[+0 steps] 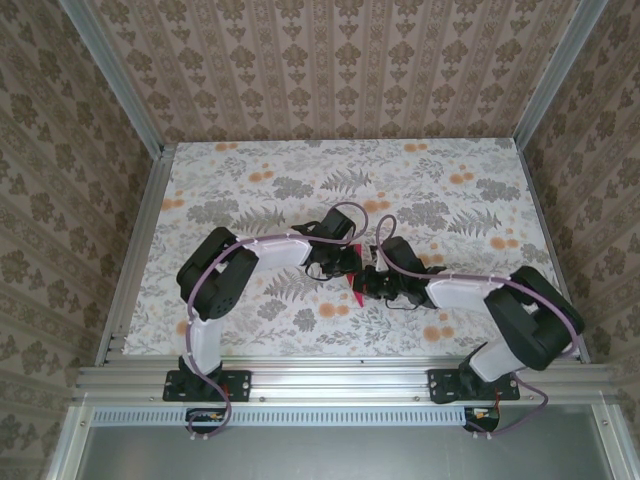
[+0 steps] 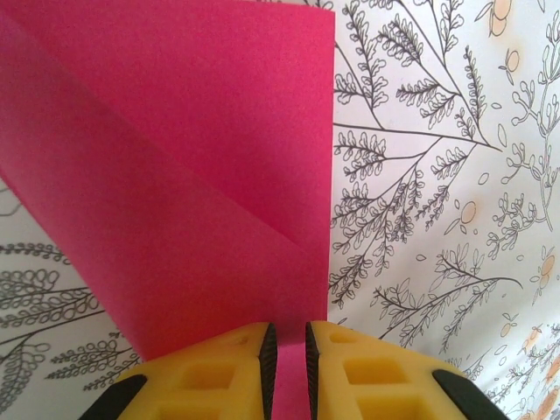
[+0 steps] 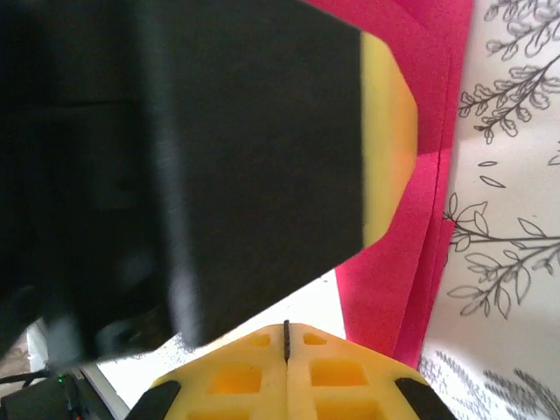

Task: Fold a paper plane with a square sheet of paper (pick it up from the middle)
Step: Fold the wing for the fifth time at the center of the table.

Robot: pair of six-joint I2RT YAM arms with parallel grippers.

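- Sheet of paper (image 2: 175,175): thin, matte magenta-pink stock with a faintly grainy surface. It is lying partly folded, one layer overlapping another. A sharp diagonal crease is running across it, and its right edge is running straight and clean. In the right wrist view its edges are fanning out as several stacked layers. In the top view it is showing as a small pink sliver a little nearer than the middle of the tablecloth.
- Tablecloth (image 1: 250,180): flat, pale cloth printed with grey fern and leaf line-work and small orange flowers. It is lying smooth under the paper.
- Left gripper (image 2: 286,350): two blocky yellow fingers with moulded square pockets and black outer corners. They are standing nearly together over the middle of the tablecloth, with a narrow slot between them. A strip of the pink paper is showing in that slot, and the jaws are part open over the near end of the sheet. In the right wrist view one of its fingers (image 3: 389,131) is pressing against the paper, with the black body looming blurred behind it.
- Right gripper (image 3: 286,346): same yellow pocketed fingers, pressed tightly together with only a thin dark seam between them. It is hovering over the middle of the tablecloth. The paper's layered edge is passing just to the right of its tips, and I cannot tell whether it is touching them.
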